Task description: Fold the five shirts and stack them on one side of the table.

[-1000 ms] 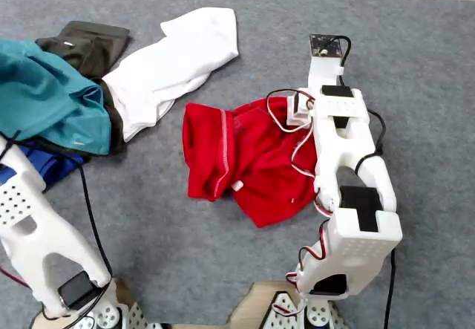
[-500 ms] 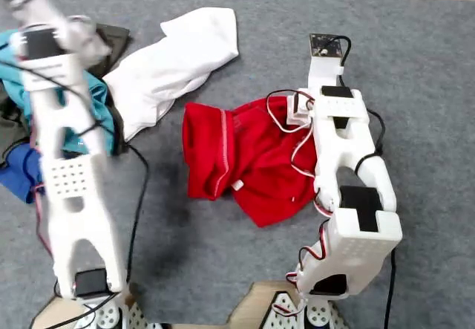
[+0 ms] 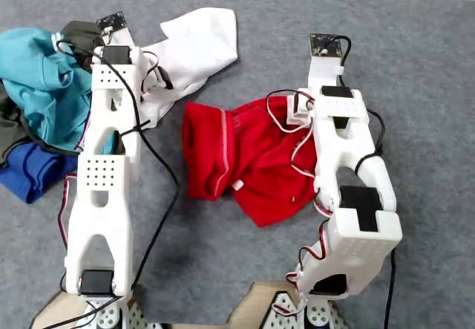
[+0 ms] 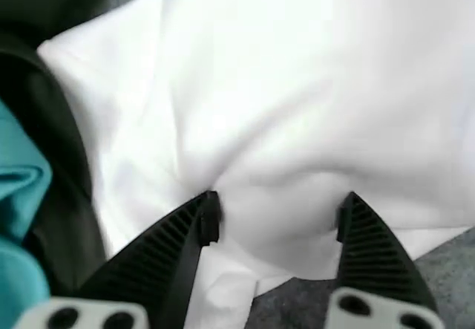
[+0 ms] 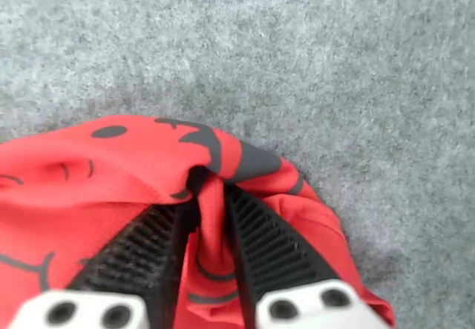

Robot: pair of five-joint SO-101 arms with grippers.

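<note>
A crumpled red shirt (image 3: 245,158) lies mid-table. My right gripper (image 5: 202,191) is shut on a raised fold of the red shirt (image 5: 111,165) at its far right edge, under the right arm (image 3: 338,113). A white shirt (image 3: 185,47) lies at the back. The left arm (image 3: 111,99) stretches over its near left part, and my left gripper (image 4: 278,214) stands open just above the white shirt (image 4: 297,84), with cloth bulging between the fingers. A teal shirt (image 3: 41,84), a dark shirt (image 3: 78,30) and a blue shirt (image 3: 30,171) are heaped at the left edge.
Grey felt covers the table (image 3: 423,62), bare on the right and along the front. Black and red cables (image 3: 159,195) trail from both arms over the cloth. The teal shirt (image 4: 18,225) and dark shirt (image 4: 52,128) lie close beside the left gripper.
The left arm has swung from the front left corner down and across to the white shirt. The teal shirt's near left part has been drawn up and in, and more of the blue one shows. The right arm has stayed still.
</note>
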